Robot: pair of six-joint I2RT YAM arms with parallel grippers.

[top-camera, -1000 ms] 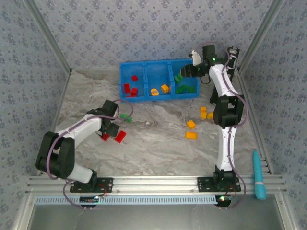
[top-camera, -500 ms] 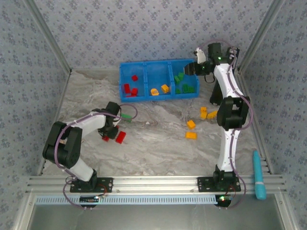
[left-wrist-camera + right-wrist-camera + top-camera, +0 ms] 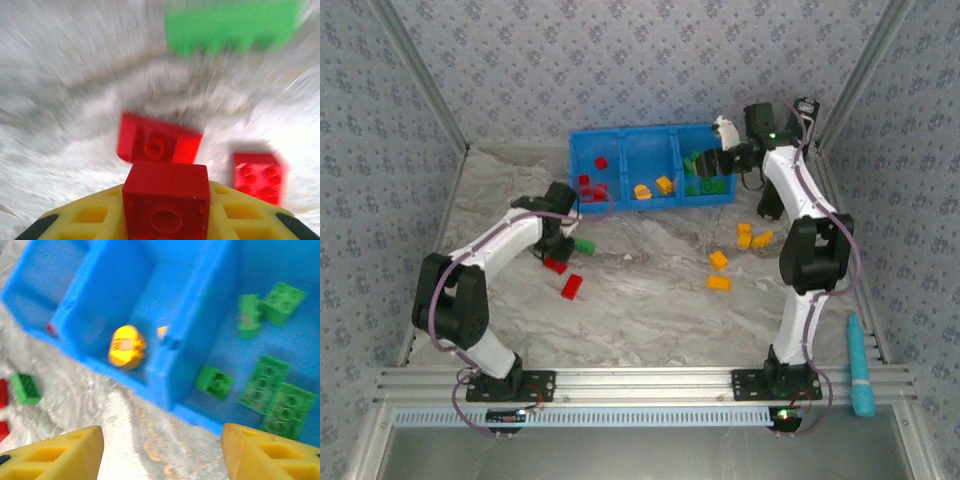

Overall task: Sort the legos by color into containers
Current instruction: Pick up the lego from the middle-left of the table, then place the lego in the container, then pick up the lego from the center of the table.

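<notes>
The blue bin (image 3: pixel 650 205) stands at the back with three compartments: red legos (image 3: pixel 592 185) on the left, orange ones (image 3: pixel 653 187) in the middle, green ones (image 3: pixel 705 185) on the right. My left gripper (image 3: pixel 557 250) is shut on a small red brick (image 3: pixel 166 200), just above the table in front of the bin's left end. Below it lie two more red bricks (image 3: pixel 159 145) (image 3: pixel 259 175) and a green brick (image 3: pixel 232 25). My right gripper (image 3: pixel 162 450) hangs open and empty over the bin's front wall (image 3: pixel 170 390), by the green compartment (image 3: pixel 272 390).
Several orange bricks (image 3: pixel 719 260) lie loose on the table's right half, in front of the bin. A red brick (image 3: pixel 571 286) and a green brick (image 3: pixel 583 244) lie near my left gripper. A teal object (image 3: pixel 860 365) rests by the right rail.
My left gripper has shut on the small red brick and moved it back toward the bin. The right gripper shifted a little over the bin's right end and stayed open.
</notes>
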